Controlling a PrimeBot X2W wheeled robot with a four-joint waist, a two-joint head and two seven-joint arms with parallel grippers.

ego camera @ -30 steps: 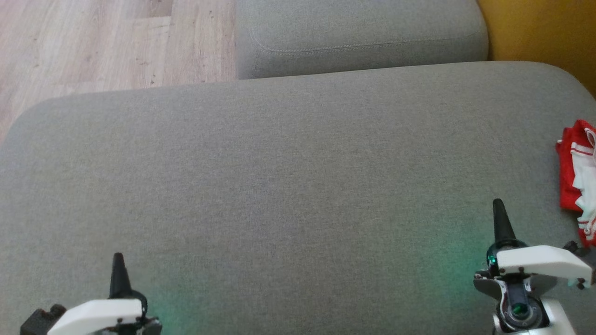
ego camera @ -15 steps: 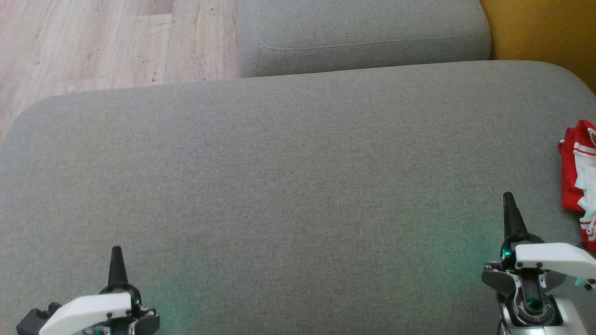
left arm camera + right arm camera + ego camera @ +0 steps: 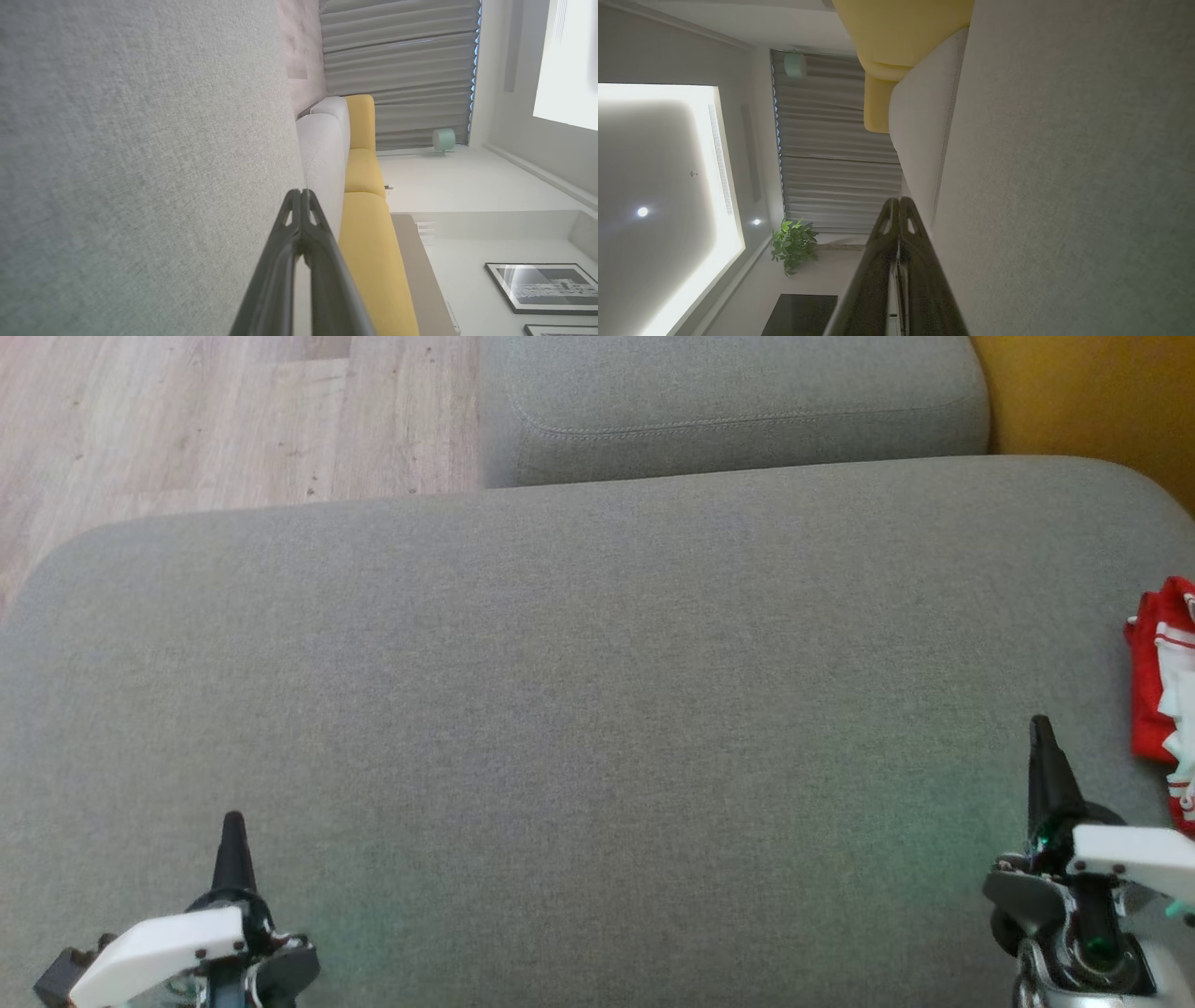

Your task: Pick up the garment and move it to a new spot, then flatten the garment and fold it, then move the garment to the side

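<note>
The garment is a folded red and white piece lying at the right edge of the grey cushion, cut off by the frame. My right gripper hovers just left of it, shut, with nothing between its fingers. Over the cushion's lower left, my left gripper is shut and empty too. In the left wrist view the left gripper has its tips pressed together beside the grey fabric. The right wrist view has the right gripper closed in the same way.
A second grey cushion lies beyond the big one. Wooden floor is at the top left and a yellow sofa part at the top right. The wrist views take in curtains and a potted plant.
The head camera has shifted a little. My right gripper has moved up and to the right, closer to the garment. The left gripper has crept slightly forward. Both stay shut.
</note>
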